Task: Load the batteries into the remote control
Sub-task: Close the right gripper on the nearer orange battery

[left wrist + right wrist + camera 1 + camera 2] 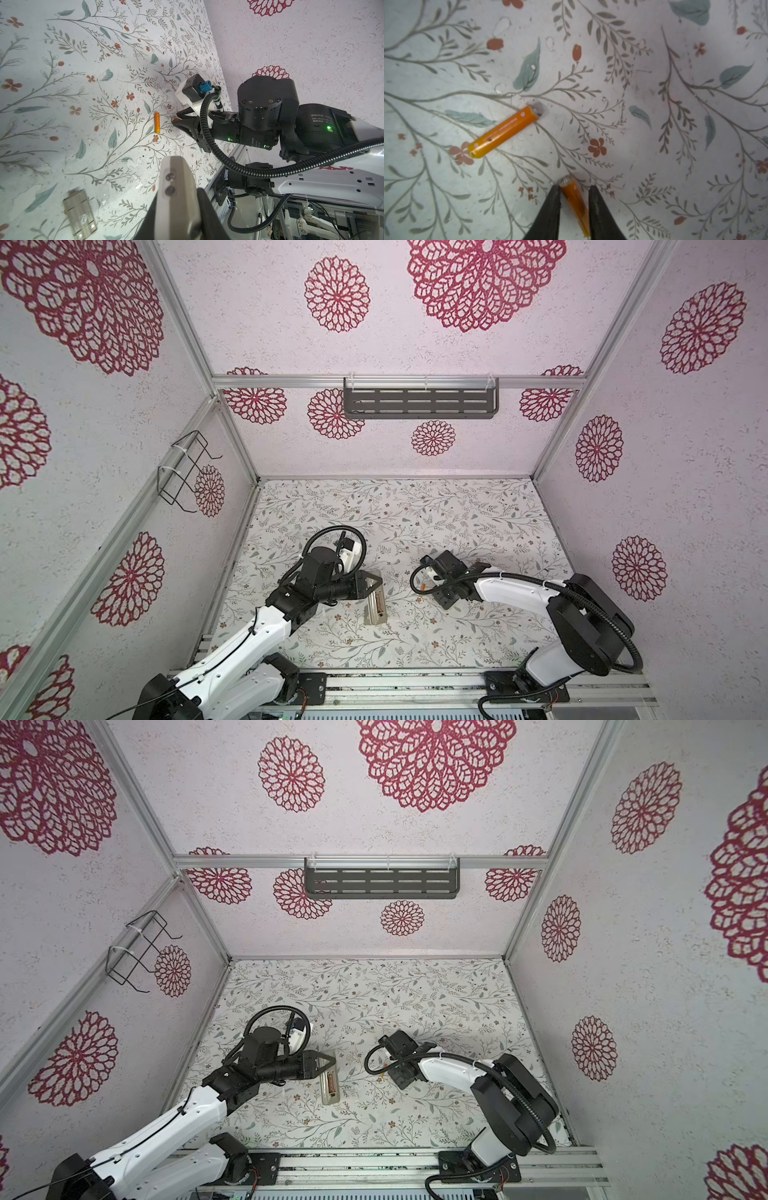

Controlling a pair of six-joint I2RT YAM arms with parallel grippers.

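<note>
Top views: found left gripper [372, 583] clamped on the remote control [376, 605], left of middle above the table [415, 510], what looked like the open compartment facing up. Found right gripper [433, 588] low over the table, well apart from the remote control. Could not sort the batteries out there.

Left wrist: saw the remote control [176, 182] wedged between dark fingers [209, 216], hold looking firm. Spotted beige cover piece [80, 214] lying flat, apart from it. Spotted free battery [157, 122] flat on the table, near the right gripper [176, 122], and straddled battery [175, 119] poking out between its tips.

Right wrist: saw right gripper [574, 186] with jaws narrowly apart either side of the straddled battery [574, 199], slanted across the gap, touching one finger [550, 207] at its tip, daylight beside the other. Could not tell firm pinch from loose cage. Noted free battery [503, 132] near, not touching.

Judged step in hand: picking up the first battery. Would have squared it to the jaws before squeezing, gripped mid-length, lifted straight, cleared the free battery. Judged risk: skewed cell pivoting or squirting out.
</note>
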